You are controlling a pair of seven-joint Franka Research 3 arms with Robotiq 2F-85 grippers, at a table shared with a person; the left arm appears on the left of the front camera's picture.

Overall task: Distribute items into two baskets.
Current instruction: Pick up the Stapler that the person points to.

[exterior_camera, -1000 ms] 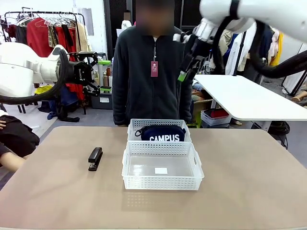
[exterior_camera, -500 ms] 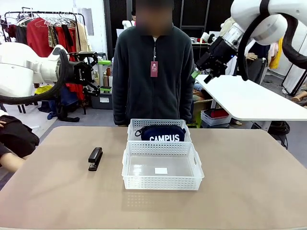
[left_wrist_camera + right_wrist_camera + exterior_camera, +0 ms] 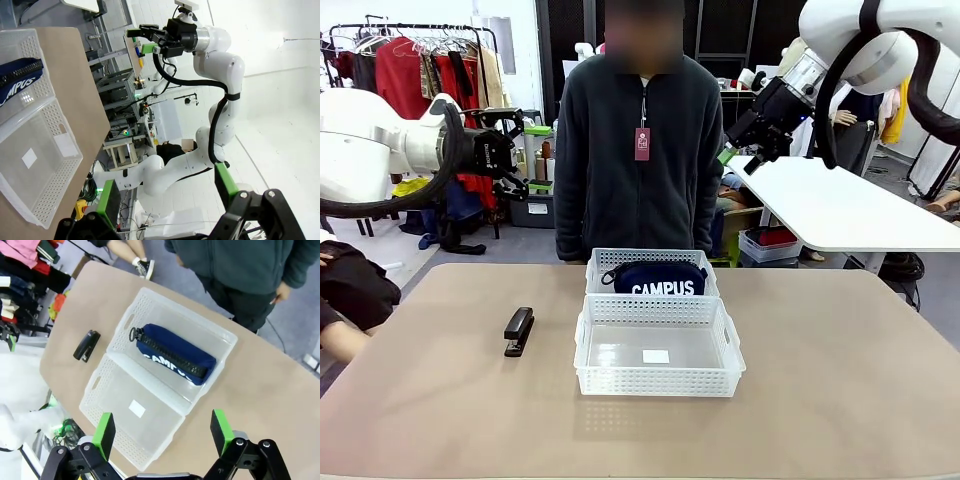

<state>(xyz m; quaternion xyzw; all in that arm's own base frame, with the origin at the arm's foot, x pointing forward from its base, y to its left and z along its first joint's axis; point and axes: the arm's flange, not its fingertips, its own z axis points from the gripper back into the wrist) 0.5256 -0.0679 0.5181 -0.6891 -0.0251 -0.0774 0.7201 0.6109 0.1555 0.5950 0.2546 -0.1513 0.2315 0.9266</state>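
Note:
A small black stapler point(image 3: 518, 331) point(image 3: 86, 345) lies flat on the tan table, left of the two baskets. The baskets stand one behind the other at mid-table. The far basket point(image 3: 650, 256) point(image 3: 223, 333) holds the navy "CAMPUS" pouch point(image 3: 660, 278) point(image 3: 175, 354) point(image 3: 19, 80). The near basket point(image 3: 658, 380) point(image 3: 114, 390) point(image 3: 55, 190) holds nothing but a white bottom label. My left gripper point(image 3: 518, 155) point(image 3: 167, 200) hovers open, high at the left beyond the table. High at the back right, my right gripper point(image 3: 745, 150) point(image 3: 162, 432) is open too, looking down on the baskets.
A person in a dark fleece point(image 3: 638, 150) stands at the far edge behind the baskets, one hand point(image 3: 282, 290) at the side. A dark sleeve point(image 3: 350, 290) rests at the table's left edge. A white table point(image 3: 840, 205) stands behind on the right.
My right arm has swung to the right and turned its gripper, then held still. The left arm, stapler, pouch and baskets have not moved.

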